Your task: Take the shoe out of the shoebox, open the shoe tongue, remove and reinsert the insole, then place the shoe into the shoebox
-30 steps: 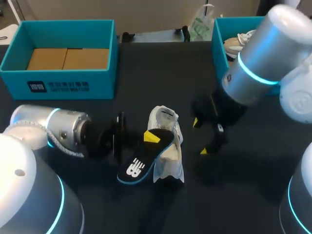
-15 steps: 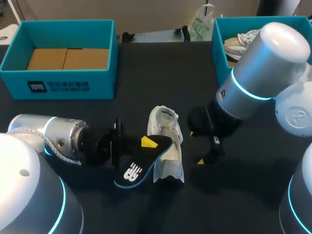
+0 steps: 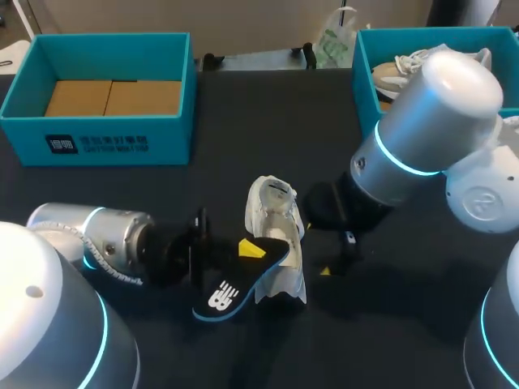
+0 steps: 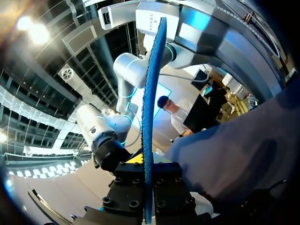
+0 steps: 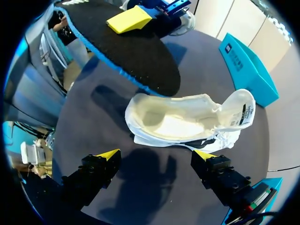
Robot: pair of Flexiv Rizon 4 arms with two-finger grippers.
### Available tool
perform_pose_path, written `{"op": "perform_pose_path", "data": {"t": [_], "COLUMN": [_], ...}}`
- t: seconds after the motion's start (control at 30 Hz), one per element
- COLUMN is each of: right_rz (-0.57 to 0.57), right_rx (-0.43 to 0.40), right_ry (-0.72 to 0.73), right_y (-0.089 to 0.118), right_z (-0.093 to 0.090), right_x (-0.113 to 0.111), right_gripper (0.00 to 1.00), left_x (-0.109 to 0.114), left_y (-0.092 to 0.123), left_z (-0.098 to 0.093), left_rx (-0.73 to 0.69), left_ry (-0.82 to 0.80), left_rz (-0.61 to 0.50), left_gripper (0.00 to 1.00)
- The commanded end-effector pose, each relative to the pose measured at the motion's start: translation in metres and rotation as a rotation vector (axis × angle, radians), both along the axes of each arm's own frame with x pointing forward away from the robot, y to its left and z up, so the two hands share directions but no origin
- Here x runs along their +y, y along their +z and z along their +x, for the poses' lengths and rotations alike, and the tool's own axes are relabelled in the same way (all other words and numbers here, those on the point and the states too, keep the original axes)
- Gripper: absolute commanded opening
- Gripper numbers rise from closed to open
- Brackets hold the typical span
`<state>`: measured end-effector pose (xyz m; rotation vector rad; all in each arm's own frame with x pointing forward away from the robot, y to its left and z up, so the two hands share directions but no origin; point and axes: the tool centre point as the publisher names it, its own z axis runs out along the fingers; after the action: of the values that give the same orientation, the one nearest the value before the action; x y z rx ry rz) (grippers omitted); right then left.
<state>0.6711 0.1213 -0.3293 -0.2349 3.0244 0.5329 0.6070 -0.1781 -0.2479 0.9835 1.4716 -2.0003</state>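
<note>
A white shoe point(image 3: 276, 231) lies on the dark table near the middle, its opening spread wide and turned toward my right gripper point(image 5: 157, 154). That gripper is open, just beside the shoe point(image 5: 187, 119), touching nothing. In the head view my right gripper point(image 3: 322, 245) sits to the right of the shoe. My left gripper point(image 3: 243, 247) is shut on the black, blue-edged insole point(image 3: 235, 279), held above the table left of the shoe. In the left wrist view the insole point(image 4: 150, 108) stands edge-on between the shut fingers of my left gripper point(image 4: 147, 206). From the right wrist the insole point(image 5: 122, 51) hangs beyond the shoe.
A teal shoebox point(image 3: 97, 138) with cardboard inside stands at the back left. Another teal box point(image 3: 363, 77) at the back right holds a second shoe point(image 3: 396, 69). A plastic bag point(image 3: 334, 40) lies at the far edge.
My right gripper has moved left, closer to the shoe. My left gripper has shifted only slightly with the insole in it.
</note>
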Motion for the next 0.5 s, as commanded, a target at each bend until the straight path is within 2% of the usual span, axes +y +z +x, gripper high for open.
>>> {"op": "perform_pose_path", "data": {"t": [0.03, 0.13, 0.3, 0.5], "right_rz": [-0.009, -0.004, 0.001, 0.002], "right_rx": [0.002, 0.007, 0.015, 0.022], "right_ry": [-0.009, -0.015, -0.021, -0.054], "right_y": [-0.007, -0.012, -0.018, -0.021], "right_z": [0.005, 0.006, 0.008, 0.01], "right_x": [0.013, 0.016, 0.019, 0.015], "right_gripper": [1.0, 1.0, 1.0, 1.0], "left_x": [-0.002, -0.002, -0.009, -0.011], "left_y": [-0.001, -0.001, -0.017, -0.019], "left_z": [0.002, 0.002, 0.006, 0.009], "left_rx": [-0.001, -0.001, 0.025, 0.018], "left_ry": [-0.005, -0.005, -0.011, -0.001], "left_rz": [-0.003, -0.003, 0.002, -0.003], "left_gripper": [0.0, 0.0, 0.0, 0.0]}}
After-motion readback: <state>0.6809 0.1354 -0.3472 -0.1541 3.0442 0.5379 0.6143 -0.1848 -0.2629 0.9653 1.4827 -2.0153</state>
